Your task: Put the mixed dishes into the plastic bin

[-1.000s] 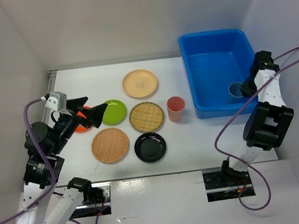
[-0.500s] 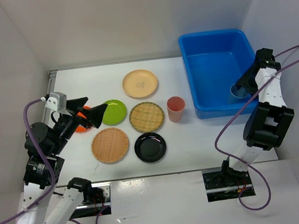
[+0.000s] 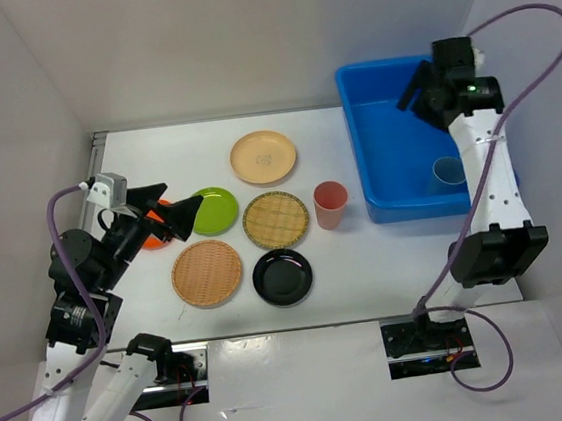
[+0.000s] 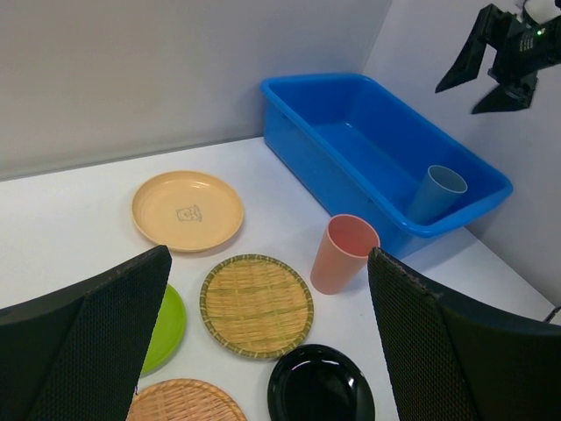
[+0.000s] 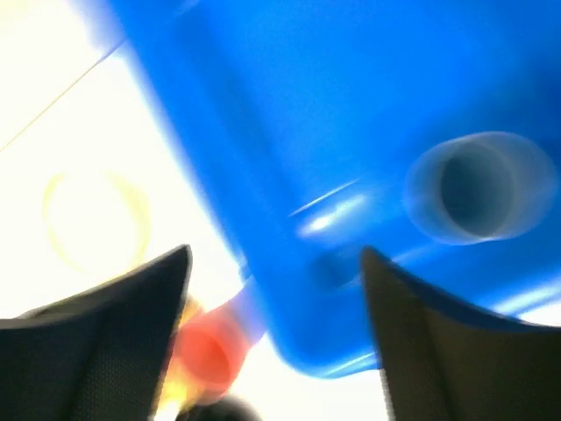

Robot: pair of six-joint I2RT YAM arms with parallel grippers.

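The blue plastic bin (image 3: 400, 143) stands at the right, with a blue cup (image 3: 448, 170) inside near its front wall. My right gripper (image 3: 416, 89) hangs high over the bin, open and empty; its view is blurred, showing the bin (image 5: 351, 114) and the blue cup (image 5: 478, 189). On the table lie a beige plate (image 3: 263, 157), a lime green plate (image 3: 216, 209), two woven plates (image 3: 275, 219) (image 3: 207, 273), a black bowl (image 3: 282, 277) and a pink cup (image 3: 331, 204). My left gripper (image 3: 176, 213) hovers open over the half-hidden orange plate (image 3: 151, 236).
White walls close in the table on the left, back and right. The bin sits against the right wall. In the left wrist view the pink cup (image 4: 344, 254) stands just in front of the bin's near wall (image 4: 351, 189).
My right gripper opened off the blue cup, rose out of the bin's front right corner and swung back. The cup stays in the bin. The left arm barely moved.
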